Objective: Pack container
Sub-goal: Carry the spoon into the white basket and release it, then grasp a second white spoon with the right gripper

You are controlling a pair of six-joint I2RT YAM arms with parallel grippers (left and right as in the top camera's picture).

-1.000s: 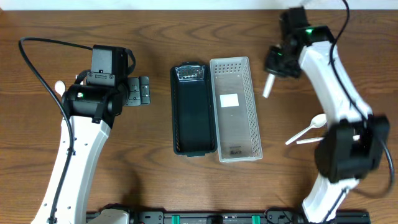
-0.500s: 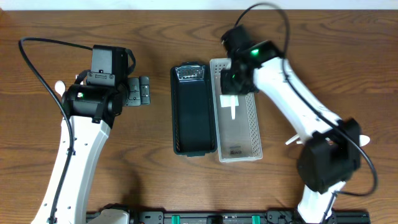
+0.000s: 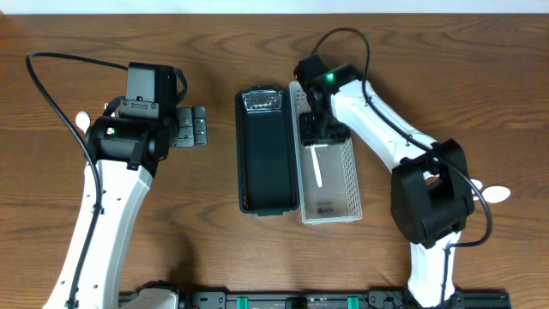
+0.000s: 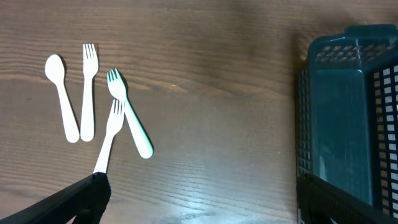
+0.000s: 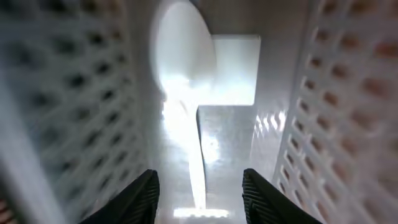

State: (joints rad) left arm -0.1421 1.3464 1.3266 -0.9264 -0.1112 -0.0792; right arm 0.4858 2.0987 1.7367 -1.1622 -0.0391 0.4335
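A white slotted basket (image 3: 343,193) stands beside a dark basket (image 3: 268,163) at mid-table. My right gripper (image 3: 322,129) hangs over the white basket, open. A white spoon (image 3: 317,167) lies on the basket floor below it. In the right wrist view the spoon (image 5: 186,74) lies between my spread fingers (image 5: 200,199), untouched, with the basket walls (image 5: 348,93) on both sides. My left gripper (image 3: 193,127) is open and empty left of the dark basket. The left wrist view shows my open fingers (image 4: 211,205) above bare wood, with a spoon (image 4: 62,99) and three forks (image 4: 127,112) ahead.
The dark basket's corner (image 4: 348,124) fills the right of the left wrist view. A shiny clear patch (image 3: 263,101) sits at the dark basket's far end. More white cutlery (image 3: 493,193) peeks out right of the right arm's base. A spoon tip (image 3: 82,120) shows by the left arm.
My right arm swung from the far right of the table to over the white basket, carrying the white spoon. The spoon now lies in the basket and the gripper is open. The left arm is still.
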